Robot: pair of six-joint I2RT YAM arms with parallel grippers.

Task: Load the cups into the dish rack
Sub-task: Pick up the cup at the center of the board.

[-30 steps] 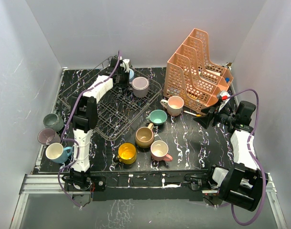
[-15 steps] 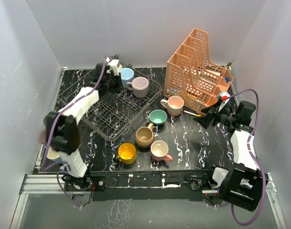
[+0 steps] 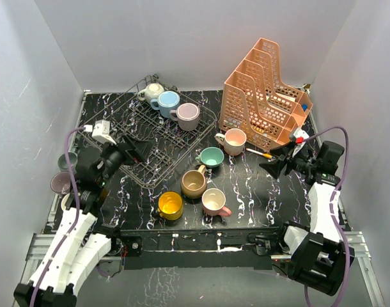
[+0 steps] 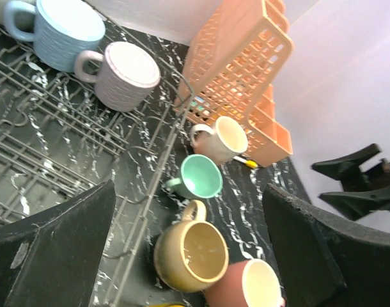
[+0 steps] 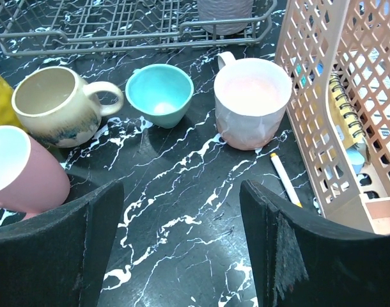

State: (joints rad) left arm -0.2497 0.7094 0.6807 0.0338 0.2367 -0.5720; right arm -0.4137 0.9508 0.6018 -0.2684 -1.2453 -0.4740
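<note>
The left jaws and right jaws are apart, empty. The tan cup (image 3: 194, 183) sits just beside the pink cup (image 3: 214, 201). Grabbing one could bump the other.

I am drawing my left arm back out of the far corner of the dish rack (image 3: 134, 171), and my left hand (image 3: 140, 148) is now hanging over the rack's near left part. Its fingers, pinched together a second ago, are now standing wide apart with nothing between them. A cream cup (image 3: 153, 93) is now sitting in that far corner, just beside the blue cup (image 3: 167, 100), where my hand was before. My left arm is now folding low and hiding part of the cups at the left edge (image 3: 59, 183) of the table (image 3: 259, 198). My right arm is staying almost still, and its right hand (image 3: 277, 163) is sitting nearly where it was.
</note>
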